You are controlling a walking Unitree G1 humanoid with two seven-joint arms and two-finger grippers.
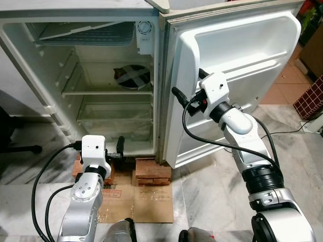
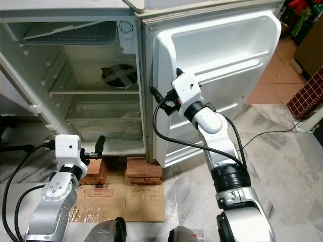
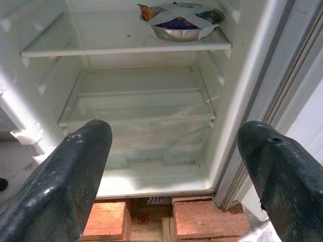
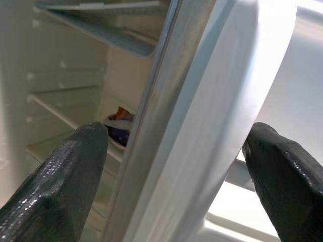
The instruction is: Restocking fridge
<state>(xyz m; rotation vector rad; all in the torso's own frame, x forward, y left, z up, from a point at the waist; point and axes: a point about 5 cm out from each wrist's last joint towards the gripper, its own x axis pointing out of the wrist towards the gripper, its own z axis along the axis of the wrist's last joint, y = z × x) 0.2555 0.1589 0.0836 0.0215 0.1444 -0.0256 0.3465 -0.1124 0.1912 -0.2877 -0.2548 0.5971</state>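
The left gripper (image 3: 171, 166) is hovering low before the open fridge (image 1: 81, 85), fingers spread wide and holding nothing — bricks (image 1: 151, 171) are propping the cabinet up over flattened cardboard (image 1: 136, 201). A taped bowl (image 1: 132, 76) is sitting on the top shelf. Further right, the right gripper (image 4: 176, 166) is straddling the door (image 1: 237, 65) edge — fingers wide apart, one each side.
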